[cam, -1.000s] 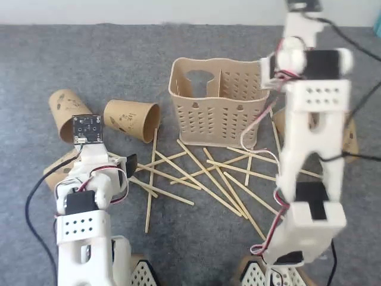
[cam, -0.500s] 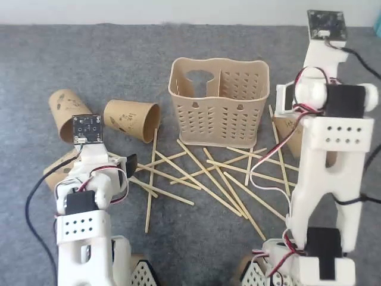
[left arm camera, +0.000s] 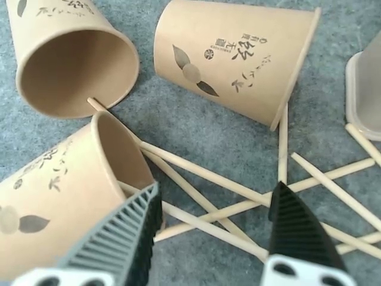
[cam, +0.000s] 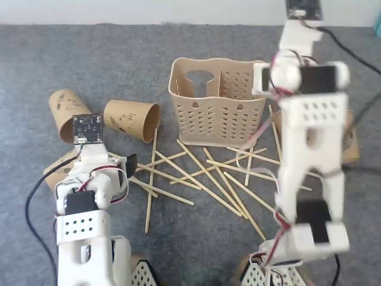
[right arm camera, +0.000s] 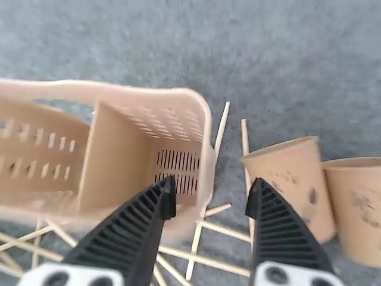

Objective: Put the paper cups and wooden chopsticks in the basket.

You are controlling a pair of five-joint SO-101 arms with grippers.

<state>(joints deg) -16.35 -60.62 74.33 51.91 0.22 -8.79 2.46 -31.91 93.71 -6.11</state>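
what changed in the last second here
The right arm swung out to the right, away from the basket, then came back beside its right end, about where it started. The right gripper is open and empty now. No pickup or release shows. The left arm, the cups and the chopsticks stayed put.

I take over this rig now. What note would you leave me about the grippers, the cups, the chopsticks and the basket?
Left gripper: open, empty, over chopsticks, beside a lying cup.
Right gripper: open, empty, above one end of the basket.
Three cups lie left of the basket, two more cups on its other side. Chopsticks are scattered on the carpet in front of it.
Done: nothing seen in the basket.
Left: all cups and chopsticks.
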